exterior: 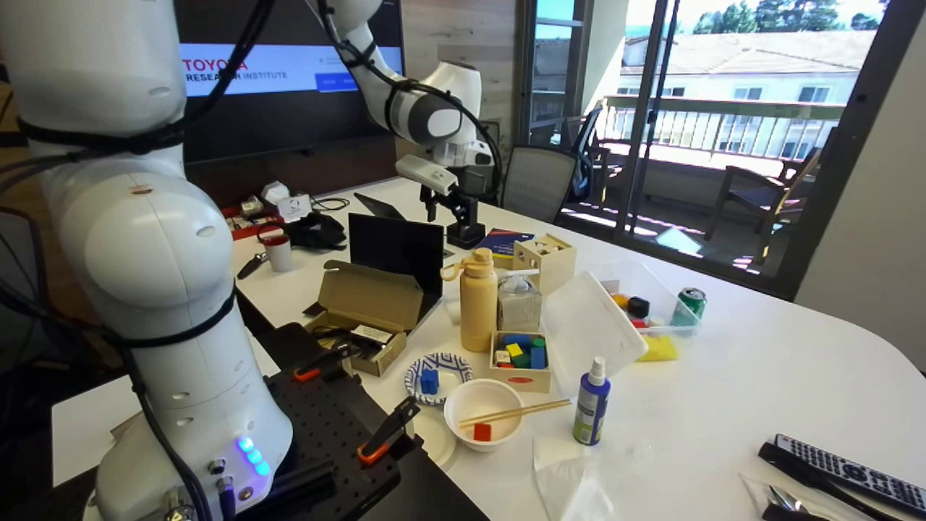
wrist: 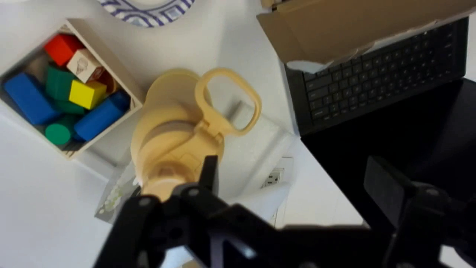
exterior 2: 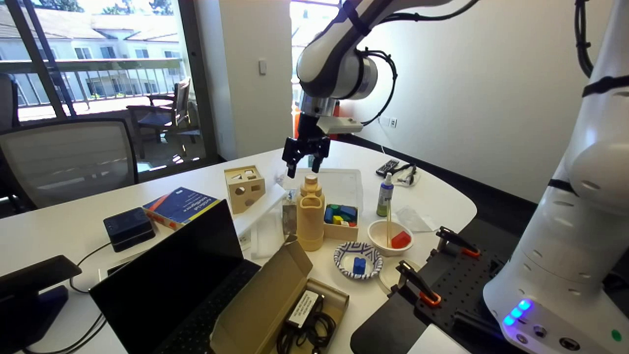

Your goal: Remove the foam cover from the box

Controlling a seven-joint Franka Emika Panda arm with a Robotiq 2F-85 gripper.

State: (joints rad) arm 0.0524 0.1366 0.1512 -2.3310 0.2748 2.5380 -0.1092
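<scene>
An open cardboard box (exterior: 391, 352) holds a charger and cables; its lid stands raised. It shows also in an exterior view (exterior 2: 339, 301), and its flap (wrist: 316, 29) in the wrist view. White foam-like pieces lie between the bottle and the laptop, in an exterior view (exterior 2: 265, 236) and the wrist view (wrist: 253, 149). They are apart from the cardboard box; I cannot tell whether one is the foam cover. My gripper (exterior 2: 303, 167) is open and empty, in the air above the table. In the wrist view its fingers (wrist: 297, 178) are wide apart, the foam lying below them.
A yellow bottle (exterior: 479, 304) stands close to the foam, near one finger in the wrist view. Around it are a laptop (exterior 2: 172, 275), a block tray (exterior: 521, 380), a wooden shape box (exterior 2: 245, 189), a plate (exterior 2: 357, 260), a bowl (exterior: 483, 405) and a spray bottle (exterior: 592, 405).
</scene>
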